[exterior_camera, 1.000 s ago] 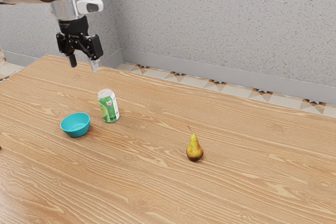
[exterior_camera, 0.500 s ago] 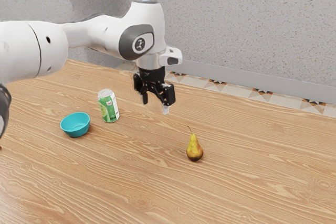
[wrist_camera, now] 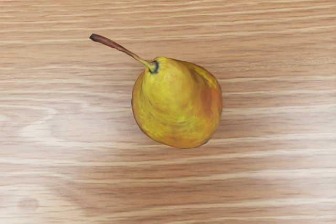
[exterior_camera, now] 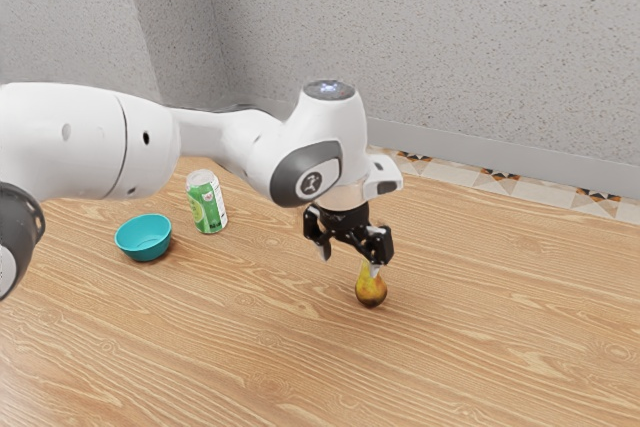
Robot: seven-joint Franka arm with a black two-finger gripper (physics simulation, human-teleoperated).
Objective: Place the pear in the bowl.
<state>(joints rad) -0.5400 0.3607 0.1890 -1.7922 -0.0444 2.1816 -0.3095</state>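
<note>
- Gripper [exterior_camera: 349, 261] low over the table [exterior_camera: 490, 347], pointing down, just above the pear [exterior_camera: 371, 292].
- Fingers spread wide apart, holding nothing.
- Pear on the table, upright, yellow with orange-brown patches, well apart from the bowl [exterior_camera: 144, 237].
- One fingertip overlaps the pear's top in the exterior view; looks like a gap, but touch is hard to rule out from this angle.
- Wrist view: pear seen from above, under the hand, brown stem [wrist_camera: 113, 44] sticking out to one side, bare wood grain around it.
- Bowl teal, on the table toward the exterior view's left.
- Can [exterior_camera: 208, 209] green, upright, just beside the bowl.
- Arm [exterior_camera: 70, 137] white, in from the exterior view's left.
- Wall [exterior_camera: 450, 47] grey speckled, behind the table.
</note>
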